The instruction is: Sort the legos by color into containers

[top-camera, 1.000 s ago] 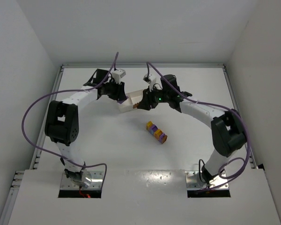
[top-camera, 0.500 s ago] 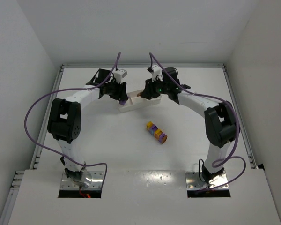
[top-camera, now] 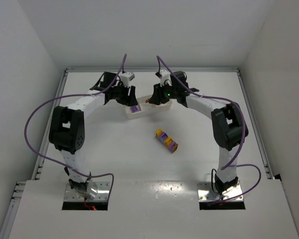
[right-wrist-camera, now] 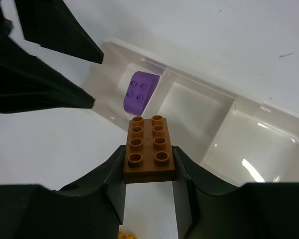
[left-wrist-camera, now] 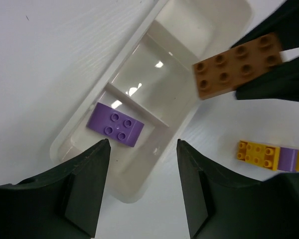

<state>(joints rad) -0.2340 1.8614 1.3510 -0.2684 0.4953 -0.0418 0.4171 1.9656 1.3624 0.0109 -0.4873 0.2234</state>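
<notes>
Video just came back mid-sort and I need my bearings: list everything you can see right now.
tray: 1, white, three compartments in a row, far middle of the table
purple brick: 1, purple, lying studs-up in the end compartment; the other two compartments hold nothing
orange brick: 1, orange-brown, held up at the tray's edge, in no compartment
brick stack: 1 joined row, purple, yellow and orange, on the table nearer the arm bases than the tray; brick count unclear
table: 1, white
cables: 2, purple, one looping along each arm
left hand: 1, black, open and empty, over the purple brick
right hand: 1, black, shut on the orange brick
</notes>
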